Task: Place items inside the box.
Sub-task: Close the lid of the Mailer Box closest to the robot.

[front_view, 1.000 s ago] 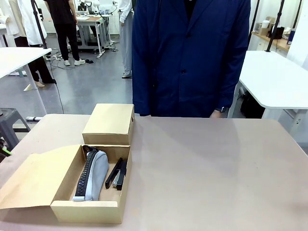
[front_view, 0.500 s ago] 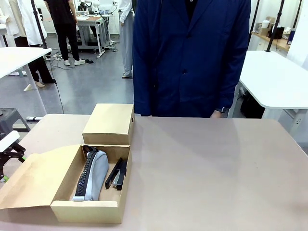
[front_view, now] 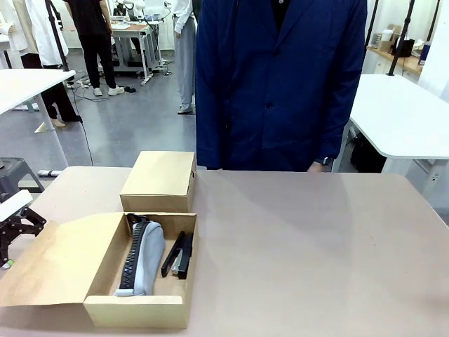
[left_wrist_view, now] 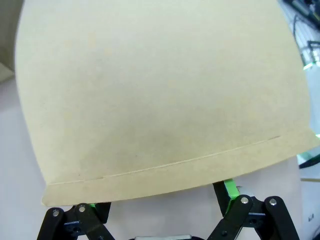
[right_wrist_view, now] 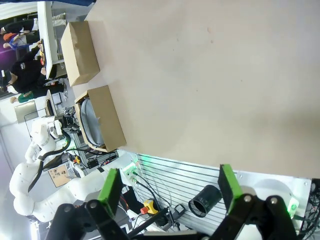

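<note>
Left gripper [front_view: 15,223], jaws spread, noses the open cardboard box's [front_view: 140,310] thin, bendy lid flap [front_view: 52,263]; best taken by its free edge.

Box flap [left_wrist_view: 160,100], perhaps between tool [left_wrist_view: 165,200] fingers

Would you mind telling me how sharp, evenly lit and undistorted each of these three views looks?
Front view: sharp and evenly lit, with a soft sheen on the table and the open box crisp. Left wrist view: the box flap looms close, its edges bowed by the wide lens, slightly soft. Right wrist view: the right pincer is blurred up close, the table bright.
</note>
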You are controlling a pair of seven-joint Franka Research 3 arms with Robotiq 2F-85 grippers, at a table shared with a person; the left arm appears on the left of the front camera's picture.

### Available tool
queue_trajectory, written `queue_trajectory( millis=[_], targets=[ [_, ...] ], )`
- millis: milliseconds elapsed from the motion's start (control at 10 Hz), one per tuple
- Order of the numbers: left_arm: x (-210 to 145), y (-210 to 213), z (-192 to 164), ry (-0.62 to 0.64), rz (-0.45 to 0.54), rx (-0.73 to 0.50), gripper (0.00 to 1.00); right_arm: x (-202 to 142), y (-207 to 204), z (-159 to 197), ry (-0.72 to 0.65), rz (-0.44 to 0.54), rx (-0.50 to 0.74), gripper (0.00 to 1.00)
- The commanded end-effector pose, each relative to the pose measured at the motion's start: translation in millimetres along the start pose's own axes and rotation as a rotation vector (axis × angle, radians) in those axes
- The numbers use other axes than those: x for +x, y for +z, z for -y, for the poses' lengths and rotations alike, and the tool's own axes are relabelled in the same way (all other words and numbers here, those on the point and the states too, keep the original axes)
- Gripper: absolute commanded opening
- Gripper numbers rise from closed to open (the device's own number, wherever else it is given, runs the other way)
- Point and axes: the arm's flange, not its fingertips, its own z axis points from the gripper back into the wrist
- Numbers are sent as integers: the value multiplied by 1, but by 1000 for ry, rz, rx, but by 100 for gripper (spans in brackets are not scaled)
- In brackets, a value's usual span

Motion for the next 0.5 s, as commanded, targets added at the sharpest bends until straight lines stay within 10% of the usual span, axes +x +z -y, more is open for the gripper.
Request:
queue_trajectory(
  millis=[0,400],
  targets=[
    [18,15,5,-50,130,65,100,0,2,-1,12,4,23,100],
    [72,41,21,-167,299,162,100,0,2,-1,12,4,23,100]
  ],
)
